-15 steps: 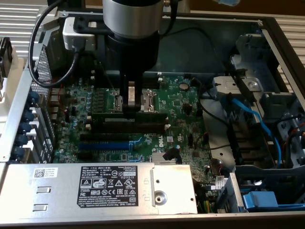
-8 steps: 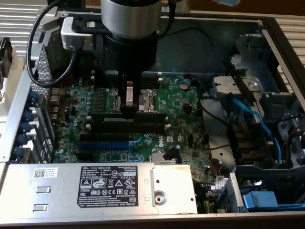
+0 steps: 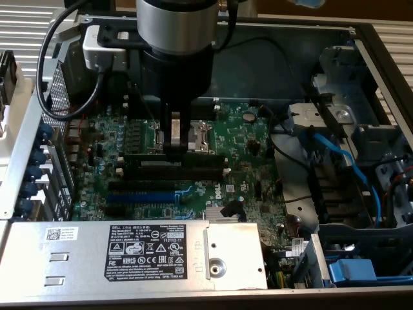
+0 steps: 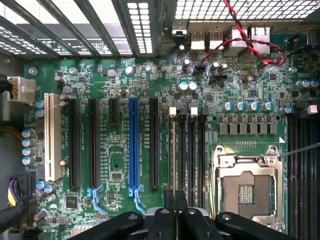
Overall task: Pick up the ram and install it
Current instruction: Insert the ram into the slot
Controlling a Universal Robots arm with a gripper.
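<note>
The ram [image 3: 197, 157] is a long dark stick standing on edge along the black slots [image 3: 168, 173] of the green motherboard [image 3: 245, 161]. My gripper [image 3: 175, 143] comes straight down from above and is shut on the ram near its middle. In the wrist view the ram [image 4: 174, 150] shows edge-on as a thin line running along one outer slot of the black slots [image 4: 192, 150], with the gripper [image 4: 175, 202] closed around it. Whether the ram sits fully down in the slot I cannot tell.
The open CPU socket [image 3: 201, 135] lies just beyond the gripper, also in the wrist view as the CPU socket [image 4: 247, 187]. A blue slot [image 3: 139, 196] lies nearer the grey power supply [image 3: 145, 248]. Blue cables [image 3: 348, 168] and a drive cage [image 3: 335, 129] fill the exterior view's right.
</note>
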